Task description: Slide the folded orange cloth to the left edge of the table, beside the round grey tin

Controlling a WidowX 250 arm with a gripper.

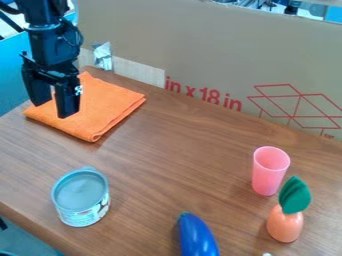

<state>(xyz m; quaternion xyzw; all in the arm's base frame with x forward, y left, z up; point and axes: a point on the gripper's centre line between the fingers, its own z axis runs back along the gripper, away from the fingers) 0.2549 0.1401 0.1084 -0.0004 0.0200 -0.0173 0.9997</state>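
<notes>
1. Around and beyond the tool (pixel 53 98), whose fingers stand apart with nothing between them, lies the folded orange cloth (pixel 110 107) on the tabletop (pixel 174 150). It is probably light and limp, and safest pinched through several layers at a folded edge; a shallow grip may lift only one.
2. Nearer the camera than the tool, the can (pixel 81 195) looks stiff and perhaps heavy if full; its smooth, wide sides call for a centred grip.
3. Farther forward and right of the tool, the blue eggplant (pixel 197 237) looks firm and slippery, best taken across its middle.
4. Well right of the tool, the pink cup (pixel 266 180) seems light and easily tipped; its wall or rim suits a gentle hold.
5. Just beside the cup, the orange toy (pixel 285 225) is best held by its body, below the leaf.
6. Under the tool, part of the cloth is hidden, so contact is unclear; the eggplant's near end is cut off.
</notes>
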